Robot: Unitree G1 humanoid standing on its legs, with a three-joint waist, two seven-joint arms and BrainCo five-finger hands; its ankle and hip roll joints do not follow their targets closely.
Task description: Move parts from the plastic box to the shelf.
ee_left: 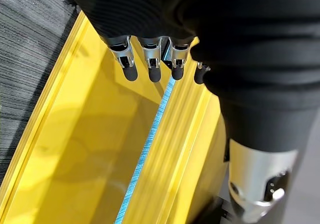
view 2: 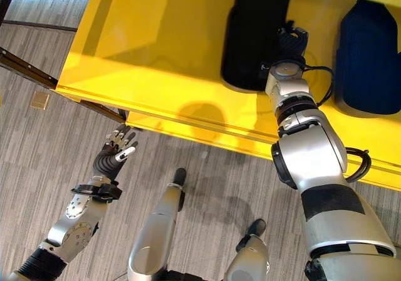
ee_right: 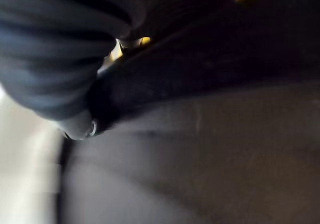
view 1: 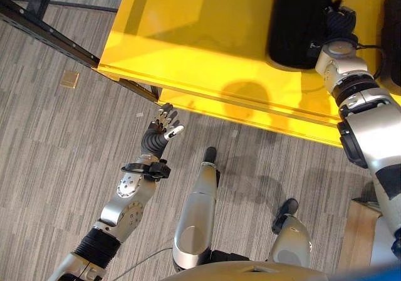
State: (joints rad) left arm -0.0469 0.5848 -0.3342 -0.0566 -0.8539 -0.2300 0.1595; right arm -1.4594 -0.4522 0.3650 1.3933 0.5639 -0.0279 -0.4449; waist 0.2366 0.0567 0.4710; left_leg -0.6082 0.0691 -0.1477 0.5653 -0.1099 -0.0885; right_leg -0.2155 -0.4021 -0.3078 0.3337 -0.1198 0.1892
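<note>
Reaching over the bright yellow shelf, the right hand rests against the tall black part that stands on it at about 12 o'clock in the head views. Only the dark ribbed cover of this hand is visible; its fingers are hidden against the black part, so I cannot tell if they are spread or closed on it. The right wrist view is almost all dark surfaces, very close, and nothing can be made out there except a small piece of yellow. A second, dark blue part stands on the same shelf at about 2 o'clock, cut off by the picture edge.

The left hand hangs over the grey striped carpet floor at about 9 o'clock, just beside the shelf's near rim, with fingers relaxed and slightly apart, holding nothing. A small tan square tile lies on the floor farther left. No readable writing or label appears on any object. A black metal frame bar crosses the upper left corner.
</note>
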